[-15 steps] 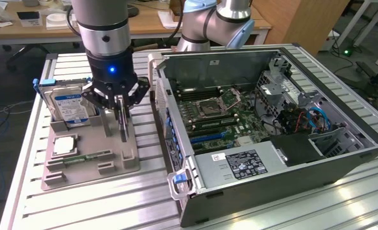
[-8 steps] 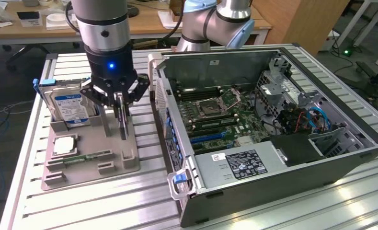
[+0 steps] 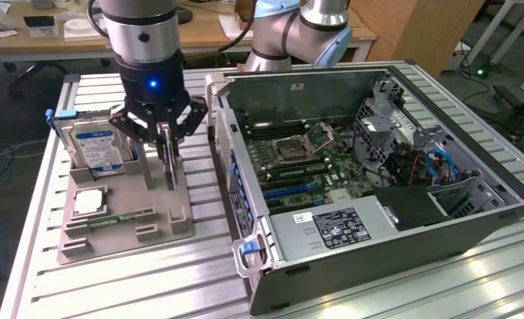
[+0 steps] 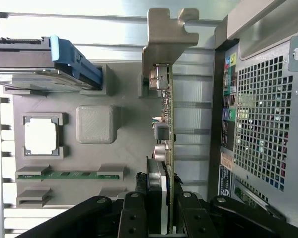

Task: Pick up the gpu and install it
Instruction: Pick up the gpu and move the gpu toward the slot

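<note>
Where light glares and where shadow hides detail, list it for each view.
Exterior view: light glares in pale streaks off the ribbed table; a blue light glows above the gripper; the computer case is dim inside around its cables. Wrist view: the table washes out white, while the fingers shut on the gpu show nearly black.

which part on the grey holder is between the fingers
The gpu, the thin card standing on edge; the hard drive, square chip and green memory stick sit apart.
</note>
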`<state>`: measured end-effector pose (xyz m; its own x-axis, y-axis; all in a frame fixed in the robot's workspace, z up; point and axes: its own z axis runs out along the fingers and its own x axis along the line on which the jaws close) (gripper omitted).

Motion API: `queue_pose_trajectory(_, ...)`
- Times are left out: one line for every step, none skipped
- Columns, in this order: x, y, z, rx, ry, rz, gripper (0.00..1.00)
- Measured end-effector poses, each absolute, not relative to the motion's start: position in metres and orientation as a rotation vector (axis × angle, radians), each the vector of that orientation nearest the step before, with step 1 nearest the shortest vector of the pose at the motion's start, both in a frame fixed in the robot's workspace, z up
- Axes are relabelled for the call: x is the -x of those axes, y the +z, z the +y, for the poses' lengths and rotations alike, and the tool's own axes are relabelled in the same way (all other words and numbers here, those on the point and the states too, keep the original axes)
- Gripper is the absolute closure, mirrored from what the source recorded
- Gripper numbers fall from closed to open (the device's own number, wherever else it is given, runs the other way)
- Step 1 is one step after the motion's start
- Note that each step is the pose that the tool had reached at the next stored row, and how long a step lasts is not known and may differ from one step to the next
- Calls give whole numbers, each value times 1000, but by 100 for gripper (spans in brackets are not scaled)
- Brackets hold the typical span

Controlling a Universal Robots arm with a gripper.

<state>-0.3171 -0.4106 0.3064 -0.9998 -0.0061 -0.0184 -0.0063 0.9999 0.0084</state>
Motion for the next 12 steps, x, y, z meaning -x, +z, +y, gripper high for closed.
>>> queue_pose_trajectory(317,308,-411,10,13,3123,72)
queue_pose_trajectory(317,309,-411,10,13,3123,72)
queue_pose_trajectory(317,310,-411,10,13,3123,72)
queue_pose_trajectory(317,311,-411,10,13,3123,72)
queue_pose_trajectory(317,312,-411,10,13,3123,72)
queue_pose_trajectory(317,313,-411,10,13,3123,72)
queue_pose_trajectory(317,314,-411,10,13,3123,72)
queue_pose_trajectory(317,315,-411,10,13,3123,72)
queue_pose_trajectory(317,316,-411,10,13,3123,72)
queue_pose_trajectory(317,318,-411,10,13,3123,72)
queue_pose_trajectory(317,319,-411,10,13,3123,72)
queue_pose_trajectory(317,320,-411,10,13,3123,72)
